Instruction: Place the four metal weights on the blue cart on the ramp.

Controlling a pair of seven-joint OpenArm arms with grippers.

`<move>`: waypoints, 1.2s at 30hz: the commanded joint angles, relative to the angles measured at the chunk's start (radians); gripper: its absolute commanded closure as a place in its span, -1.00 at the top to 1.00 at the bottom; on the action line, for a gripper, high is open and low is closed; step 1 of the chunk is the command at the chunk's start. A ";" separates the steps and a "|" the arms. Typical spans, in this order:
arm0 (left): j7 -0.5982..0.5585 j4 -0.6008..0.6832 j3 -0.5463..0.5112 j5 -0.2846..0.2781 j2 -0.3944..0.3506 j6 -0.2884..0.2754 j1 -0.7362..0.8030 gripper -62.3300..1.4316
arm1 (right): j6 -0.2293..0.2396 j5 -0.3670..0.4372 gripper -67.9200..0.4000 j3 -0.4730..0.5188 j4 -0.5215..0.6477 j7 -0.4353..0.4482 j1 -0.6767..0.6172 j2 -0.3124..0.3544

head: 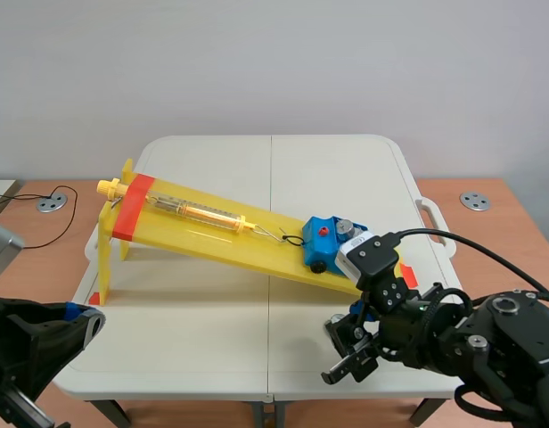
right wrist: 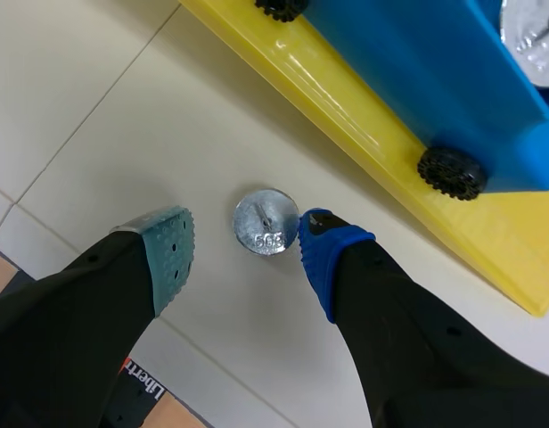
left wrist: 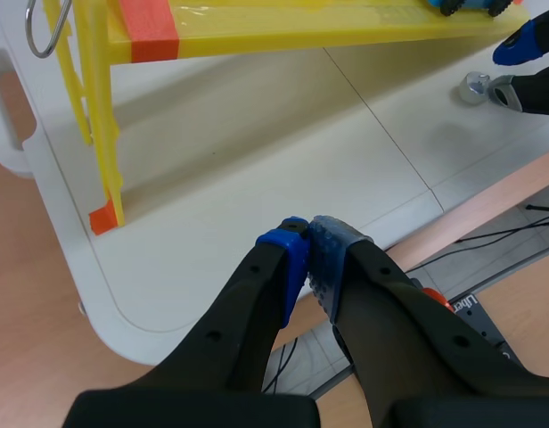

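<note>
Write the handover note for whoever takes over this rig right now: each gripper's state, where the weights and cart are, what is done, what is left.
Left gripper: shut on nothing, over the table's near edge, away from the job.
Right gripper: open, one finger on each side of a metal weight that lies flat on the table beside the ramp; not gripped.
Blue cart: on the ramp, near its low end.
Done: at least one loaded weight shows in the cart; the full count cannot be told.
Left: probably grip this weight, put it in the cart, then check for four.
</note>
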 commanded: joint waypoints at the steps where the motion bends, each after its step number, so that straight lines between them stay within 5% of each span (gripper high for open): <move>1: -0.077 0.066 -0.012 -0.077 0.008 -0.020 -0.034 -0.86 | -0.014 0.018 -0.17 0.003 0.049 0.145 0.097 -0.010; 21: -0.077 0.066 -0.012 -0.077 0.008 -0.020 -0.034 -0.86 | -0.041 -0.012 -0.23 -0.041 -0.042 0.164 0.113 -0.050; 36: -0.077 0.066 -0.012 -0.077 0.008 -0.020 -0.034 -0.86 | -0.086 -0.020 -0.97 -0.041 -0.042 0.088 0.113 -0.040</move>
